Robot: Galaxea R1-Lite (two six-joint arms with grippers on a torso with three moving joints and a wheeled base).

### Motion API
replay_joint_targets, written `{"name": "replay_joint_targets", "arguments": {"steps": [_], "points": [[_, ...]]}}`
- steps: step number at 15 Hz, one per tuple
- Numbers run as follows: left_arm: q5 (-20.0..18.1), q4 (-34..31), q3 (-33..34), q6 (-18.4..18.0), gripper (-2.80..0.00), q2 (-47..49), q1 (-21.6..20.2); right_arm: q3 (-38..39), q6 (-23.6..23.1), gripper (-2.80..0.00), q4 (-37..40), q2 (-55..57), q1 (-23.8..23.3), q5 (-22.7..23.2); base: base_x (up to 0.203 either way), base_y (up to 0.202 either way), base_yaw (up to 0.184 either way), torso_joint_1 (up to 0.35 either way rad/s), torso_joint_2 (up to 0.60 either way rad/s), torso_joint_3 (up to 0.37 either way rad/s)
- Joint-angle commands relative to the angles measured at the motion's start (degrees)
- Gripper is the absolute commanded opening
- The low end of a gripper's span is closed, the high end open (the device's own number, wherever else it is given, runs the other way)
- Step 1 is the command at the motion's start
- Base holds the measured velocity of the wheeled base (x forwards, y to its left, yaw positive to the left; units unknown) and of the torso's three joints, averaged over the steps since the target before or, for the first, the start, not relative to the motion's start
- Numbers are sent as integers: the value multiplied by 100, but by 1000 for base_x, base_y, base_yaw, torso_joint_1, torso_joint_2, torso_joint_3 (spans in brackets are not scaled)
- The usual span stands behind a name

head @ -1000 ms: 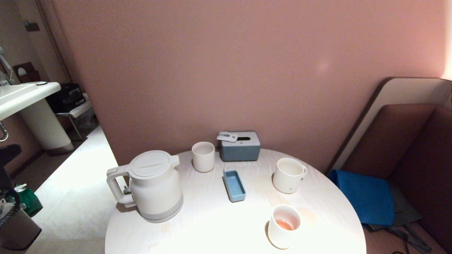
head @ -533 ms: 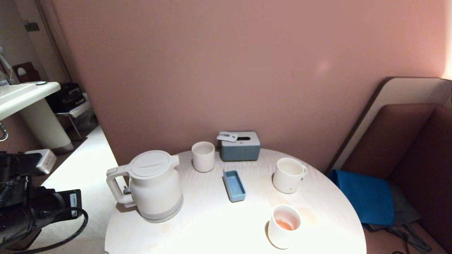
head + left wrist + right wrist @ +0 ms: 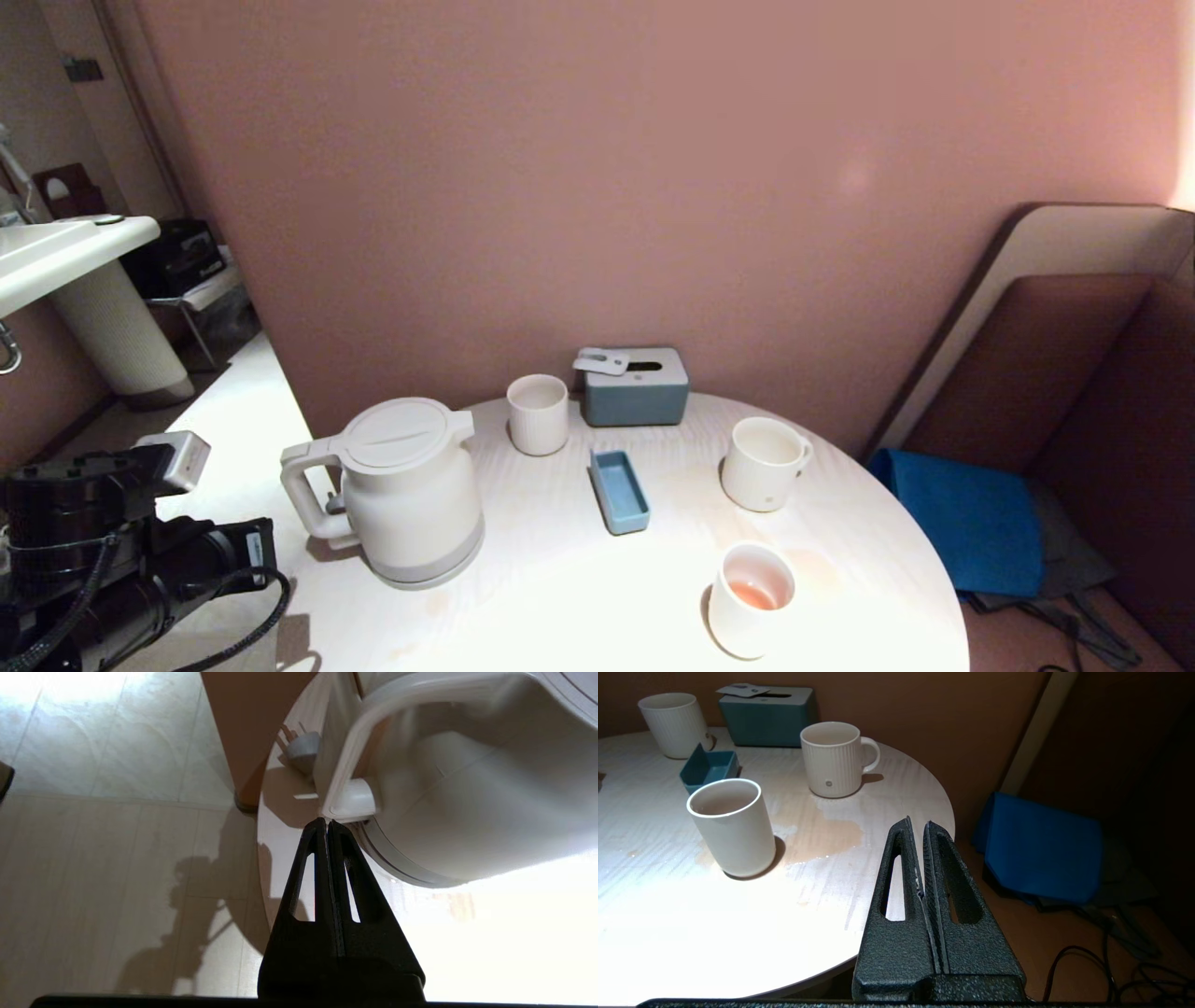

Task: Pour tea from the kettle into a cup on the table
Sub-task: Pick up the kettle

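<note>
Swinging in from the table's (image 3: 560, 597) eight o'clock edge, where a second ago it was out of sight, the left gripper (image 3: 326, 822) has its fingers pressed together just short of the kettle's (image 3: 411, 495) loop handle. It must spread before it can grasp, so pouring has not begun. The kettle stands upright at nine o'clock, the ribbed cup (image 3: 764, 464) at two o'clock; the right gripper (image 3: 918, 825), also closed, idles beside the table.

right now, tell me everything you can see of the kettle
The kettle is large, cream-white and smooth, plastic by its look, with a flat round lid closed, a short spout, a squarish loop handle and a grey band round the bottom. It stands upright at the left edge of the table. The left tool, shut, points at the handle's lower end, very close; contact can't be told.
</note>
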State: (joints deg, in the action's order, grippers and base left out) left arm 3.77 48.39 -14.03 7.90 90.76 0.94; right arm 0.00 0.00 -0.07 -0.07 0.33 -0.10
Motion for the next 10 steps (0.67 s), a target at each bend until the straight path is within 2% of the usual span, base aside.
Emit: {"name": "replay_joint_targets", "arguments": {"steps": [1, 6, 10], "points": [[1, 30, -12, 20, -280, -59, 64, 0, 0, -280, -1, 7, 2, 1, 0, 0, 0, 0, 0, 0], [10, 30, -33, 21, -280, -37, 64, 0, 0, -280, -1, 7, 2, 1, 0, 0, 0, 0, 0, 0], [62, 47, -153, 44, -280, 372, 47, 0, -9, -280, -1, 7, 2, 1, 0, 0, 0, 0, 0, 0]]}}
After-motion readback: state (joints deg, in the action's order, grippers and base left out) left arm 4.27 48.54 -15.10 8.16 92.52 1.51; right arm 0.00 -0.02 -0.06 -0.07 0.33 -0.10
